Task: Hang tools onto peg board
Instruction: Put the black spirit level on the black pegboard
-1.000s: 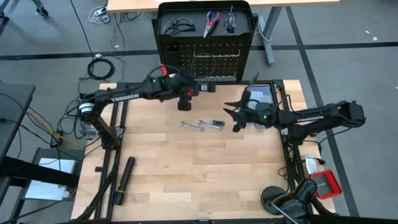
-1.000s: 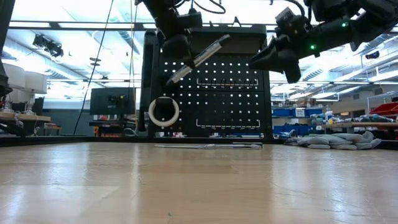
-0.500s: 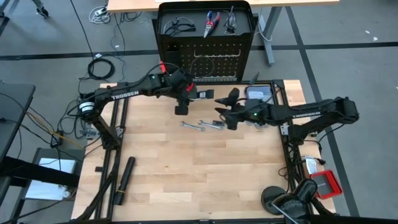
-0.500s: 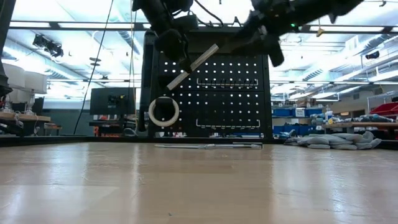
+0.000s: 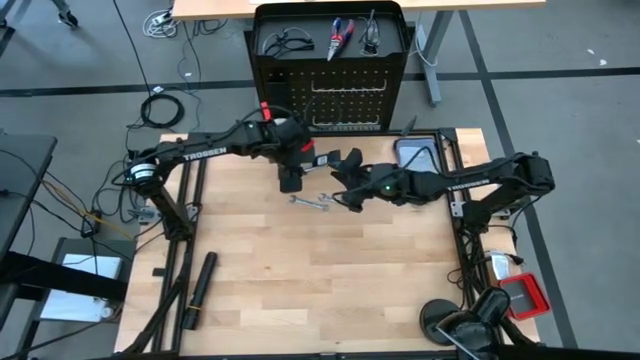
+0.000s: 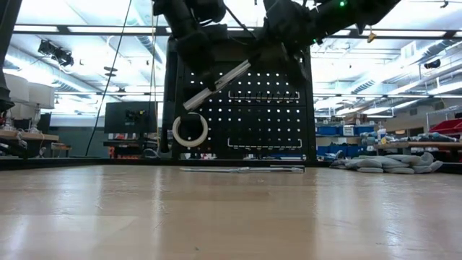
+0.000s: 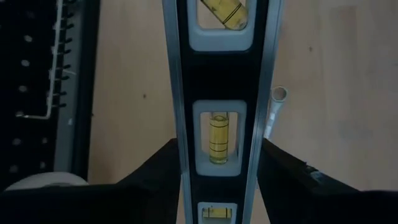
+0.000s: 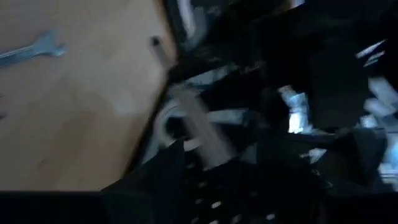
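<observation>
Black peg board (image 5: 345, 100) with rows of pale holes; black level (image 7: 217, 93) with silver edges, white-framed windows and yellow vials; white tape ring (image 6: 190, 129); red-and-blue-handled pliers (image 5: 340, 36); silver wrench (image 5: 309, 202); light wood table (image 5: 300, 280).

Free room: the counter (image 5: 300, 280) lies bare across its middle and near edge. Obstacles: both arms crowd the far edge before the peg board (image 5: 330, 60); wrenches (image 5: 312, 202) lie below them; a black cylinder (image 5: 198, 290) lies near the near-left corner.
</observation>
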You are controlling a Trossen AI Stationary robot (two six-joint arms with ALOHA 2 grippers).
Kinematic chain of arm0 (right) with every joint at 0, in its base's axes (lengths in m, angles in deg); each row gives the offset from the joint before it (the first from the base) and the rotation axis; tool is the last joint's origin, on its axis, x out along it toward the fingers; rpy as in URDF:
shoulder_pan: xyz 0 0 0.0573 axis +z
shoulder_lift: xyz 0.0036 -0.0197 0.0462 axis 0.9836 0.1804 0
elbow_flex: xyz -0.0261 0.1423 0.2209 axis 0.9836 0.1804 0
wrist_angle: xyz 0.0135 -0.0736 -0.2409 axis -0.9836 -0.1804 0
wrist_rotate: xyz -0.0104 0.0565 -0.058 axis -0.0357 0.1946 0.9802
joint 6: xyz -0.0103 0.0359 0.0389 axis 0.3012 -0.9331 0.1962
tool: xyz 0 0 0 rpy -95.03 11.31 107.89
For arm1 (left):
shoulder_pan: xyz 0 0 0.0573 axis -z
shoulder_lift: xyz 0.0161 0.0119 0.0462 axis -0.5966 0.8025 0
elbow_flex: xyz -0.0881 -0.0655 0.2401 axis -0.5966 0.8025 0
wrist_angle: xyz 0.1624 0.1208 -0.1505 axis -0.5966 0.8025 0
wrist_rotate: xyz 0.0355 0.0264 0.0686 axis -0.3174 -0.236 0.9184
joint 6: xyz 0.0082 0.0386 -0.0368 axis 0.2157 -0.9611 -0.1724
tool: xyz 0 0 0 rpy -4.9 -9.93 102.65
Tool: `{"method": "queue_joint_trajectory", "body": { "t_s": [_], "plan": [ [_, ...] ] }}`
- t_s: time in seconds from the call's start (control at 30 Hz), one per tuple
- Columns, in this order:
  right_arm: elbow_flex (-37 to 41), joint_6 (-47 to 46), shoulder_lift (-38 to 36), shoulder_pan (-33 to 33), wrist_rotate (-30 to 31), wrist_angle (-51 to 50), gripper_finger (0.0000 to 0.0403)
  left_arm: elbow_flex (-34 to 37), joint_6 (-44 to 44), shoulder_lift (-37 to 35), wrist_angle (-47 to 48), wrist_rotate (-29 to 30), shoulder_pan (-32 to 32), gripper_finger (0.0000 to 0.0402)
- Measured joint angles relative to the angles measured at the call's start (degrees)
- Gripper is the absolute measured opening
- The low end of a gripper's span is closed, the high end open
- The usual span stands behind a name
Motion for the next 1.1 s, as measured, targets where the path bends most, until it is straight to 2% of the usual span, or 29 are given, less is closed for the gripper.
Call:
{"method": "queue_joint_trajectory", "body": {
  "t_s": [0.2,0.53,0.8,0.93,1.1],
  "plan": [
    [0.0,6.6,2.4,-1.7,-0.5,2.9,0.0187,0.0,0.8,0.0,-0.3,-1.9,0.1,0.0166],
    [0.0,10.4,5.1,-3.2,-2.8,7.6,0.0157,-0.1,2.0,0.0,0.0,-5.3,0.0,0.0166],
    [0.2,10.5,5.2,-3.5,-2.9,5.3,0.006,-0.1,2.0,0.0,0.3,-5.1,0.0,0.0167],
    [0.2,9.9,5.2,-3.4,-1.4,4.3,0.006,-0.1,2.4,0.0,0.1,-5.1,0.1,0.0194],
    [0.1,6.5,5.2,-3.2,1.7,4.2,0.006,-0.1,3.1,0.0,-0.5,-4.3,0.1,0.0265]
  ]
}}
